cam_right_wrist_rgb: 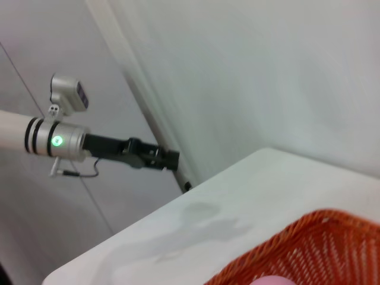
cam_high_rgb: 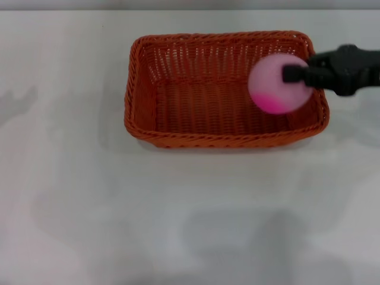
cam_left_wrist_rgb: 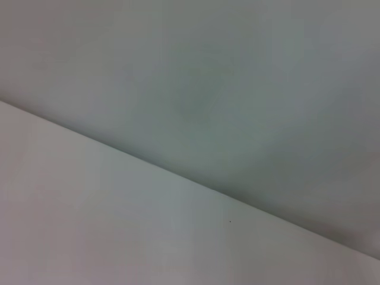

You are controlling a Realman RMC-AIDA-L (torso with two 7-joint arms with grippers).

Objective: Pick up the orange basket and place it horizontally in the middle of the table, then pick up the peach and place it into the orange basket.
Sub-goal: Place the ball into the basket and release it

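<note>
Surface: white table [cam_high_rgb: 89,196] fills head view; smooth, faint shadows seen across near part. Pale wall band seen past far edge.
Room: right wrist view shows table corner [cam_right_wrist_rgb: 178,237], grey-white wall panels behind w/ a seam between them. Left wrist view shows only plain grey-white surfaces split by one diagonal edge.
Left arm: not seen in head view. Seen far off in right wrist view, held level off the table's edge, white sleeve, silver cuff w/ green light, small camera box on top.
Left gripper [cam_right_wrist_rgb: 169,159]: black, at arm's tip, clear of table, nothing held; how far fingers are open or shut cannot be told, too far off to be sure.
Orange basket [cam_high_rgb: 225,89]: set on table, long side across the view, centre to right of centre, toward far side. Woven, braided rim, sloping sides, upright, open top. Rim corner also seen in right wrist view [cam_right_wrist_rgb: 309,249].
Peach [cam_high_rgb: 279,83]: pale pink, magenta patch on lower side. Held over basket's right end, overlapping right wall in view; it is above rim level. A sliver is seen at edge of right wrist view [cam_right_wrist_rgb: 273,280].
Right gripper [cam_high_rgb: 295,73]: black, reaching in from right edge, roughly level. Fingers pinched on peach's right side; one fingertip [cam_high_rgb: 291,73] is seen lying across the fruit.
</note>
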